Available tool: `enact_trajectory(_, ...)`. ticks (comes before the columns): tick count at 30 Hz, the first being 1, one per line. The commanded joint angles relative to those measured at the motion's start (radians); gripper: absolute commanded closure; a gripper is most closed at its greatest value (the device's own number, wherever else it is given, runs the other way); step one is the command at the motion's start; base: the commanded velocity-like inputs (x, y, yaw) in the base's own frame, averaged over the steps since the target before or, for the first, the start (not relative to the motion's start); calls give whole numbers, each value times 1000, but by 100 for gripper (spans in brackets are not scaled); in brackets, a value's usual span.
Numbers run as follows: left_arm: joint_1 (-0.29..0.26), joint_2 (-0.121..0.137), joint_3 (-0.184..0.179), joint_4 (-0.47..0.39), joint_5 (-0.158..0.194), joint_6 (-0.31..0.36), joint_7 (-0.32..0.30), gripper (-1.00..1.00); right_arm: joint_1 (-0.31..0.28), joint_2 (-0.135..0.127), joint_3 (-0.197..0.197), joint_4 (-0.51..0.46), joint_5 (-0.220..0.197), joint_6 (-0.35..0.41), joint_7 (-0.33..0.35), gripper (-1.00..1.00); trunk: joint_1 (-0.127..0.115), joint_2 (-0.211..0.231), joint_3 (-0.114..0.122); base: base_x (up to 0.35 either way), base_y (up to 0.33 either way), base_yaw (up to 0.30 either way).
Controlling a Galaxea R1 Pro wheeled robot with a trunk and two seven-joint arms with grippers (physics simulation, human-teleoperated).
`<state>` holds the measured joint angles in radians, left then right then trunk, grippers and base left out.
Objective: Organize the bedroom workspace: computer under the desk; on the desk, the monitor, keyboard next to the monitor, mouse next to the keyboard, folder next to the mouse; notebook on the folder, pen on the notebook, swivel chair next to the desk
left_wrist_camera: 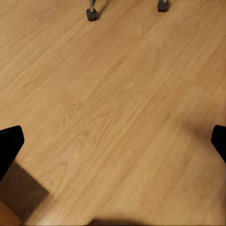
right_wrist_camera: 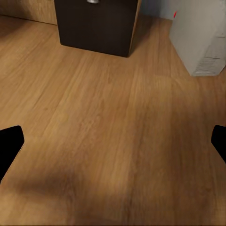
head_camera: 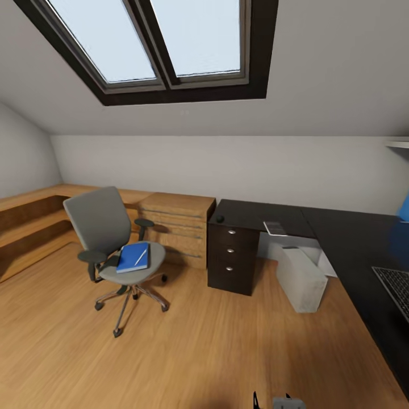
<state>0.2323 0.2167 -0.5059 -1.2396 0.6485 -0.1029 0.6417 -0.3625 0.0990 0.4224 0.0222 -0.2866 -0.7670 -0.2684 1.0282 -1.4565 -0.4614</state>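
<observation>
The swivel chair (head_camera: 113, 238) stood well apart from the desk (head_camera: 352, 244), the blue folder (head_camera: 133, 257) lying on its seat with the pen (head_camera: 140, 255) on top — the computer (head_camera: 301, 278) sat on the floor under the desk. Both grippers hung over bare planks — left gripper (left_wrist_camera: 113, 141) and right gripper (right_wrist_camera: 113, 141) each with fingers spread wide.

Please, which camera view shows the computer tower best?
The head view: the whole computer stands on the floor under the desk, beside the black drawer unit. The right wrist view shows a corner of the computer. The left wrist view shows floor and chair casters.
</observation>
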Motion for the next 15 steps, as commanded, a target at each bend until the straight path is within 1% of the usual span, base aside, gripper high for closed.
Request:
enact_trajectory(1, -1, 1, -3, 0, 10, -9, 3, -100, -1, 1, 9, 2, -5, -3, -5, -100, 1, 0, -1, 322, 14, 0)
enact_trajectory(10, -1, 1, -3, 2, 8, -10, 4, -100, -1, -1, 9, 2, -5, -3, -5, -100, 1, 0, -1, 325, 3, 0)
enact_trajectory(15, -1, 0, -3, 3, 8, -10, 4, -100, -1, -1, 9, 2, -5, -3, -5, -100, -19, 35, 15, 326, -49, 0)
